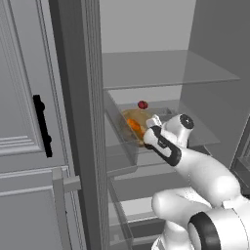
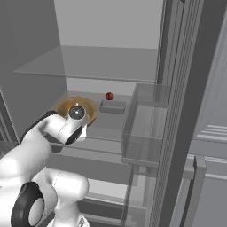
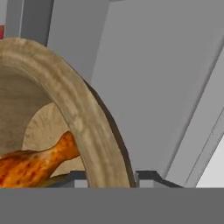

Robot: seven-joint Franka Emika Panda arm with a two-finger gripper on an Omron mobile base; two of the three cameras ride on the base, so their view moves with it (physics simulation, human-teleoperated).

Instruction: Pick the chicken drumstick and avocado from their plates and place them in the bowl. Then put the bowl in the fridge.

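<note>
The main risk, as I judge it, is the bowl [image 3: 83, 127] tipping or scraping as it goes down: the jaws are clenched on its rim at one side only, so the weight hangs off that one edge, and a careless release or a pull back along the rim could drag the bowl toward the shelf's [image 1: 205, 132] front edge and spill it. The clear door bin [image 2: 146, 128] just beside the bowl is another thing the arm could knock on the way out.

The bowl is inside the fridge [image 2: 111, 31], on or just above the glass shelf; I cannot tell whether it is touching. The drumstick [image 3: 35, 164] lies in the bowl, its narrow end toward the gripped rim. An avocado is not clearly visible. Behind the bowl sit a small grey tray [image 2: 112, 107] and a red ball [image 2: 109, 96].
</note>
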